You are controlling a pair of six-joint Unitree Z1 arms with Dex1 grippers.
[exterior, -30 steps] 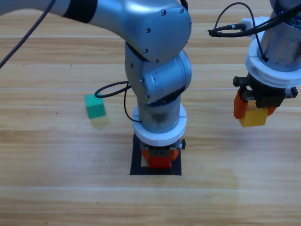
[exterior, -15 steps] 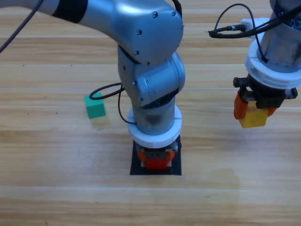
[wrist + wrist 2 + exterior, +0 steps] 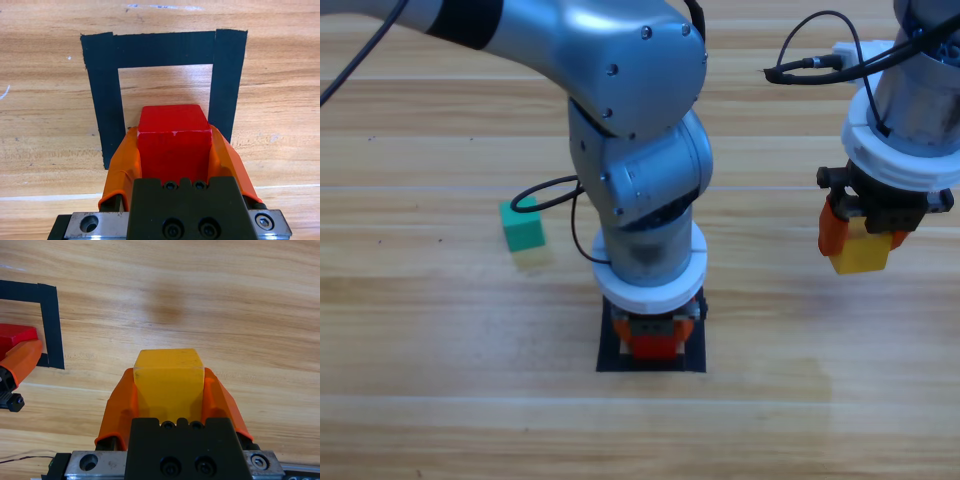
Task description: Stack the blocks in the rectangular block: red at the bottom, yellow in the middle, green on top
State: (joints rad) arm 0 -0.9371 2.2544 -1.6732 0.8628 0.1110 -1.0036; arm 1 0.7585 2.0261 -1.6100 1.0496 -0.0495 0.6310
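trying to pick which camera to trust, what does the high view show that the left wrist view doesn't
Only the high view shows the green cube lying alone on the table, and the right gripper shut on the yellow cube off to the right. The left wrist view shows more of the tape square's hollow centre. Both show the left gripper shut on the red cube over the square.

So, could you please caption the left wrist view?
Left hand shut on the red cube, over the black tape square.

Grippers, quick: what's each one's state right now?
Left gripper: closed on the small matte red cube.
Right gripper: closed on the small matte yellow cube.
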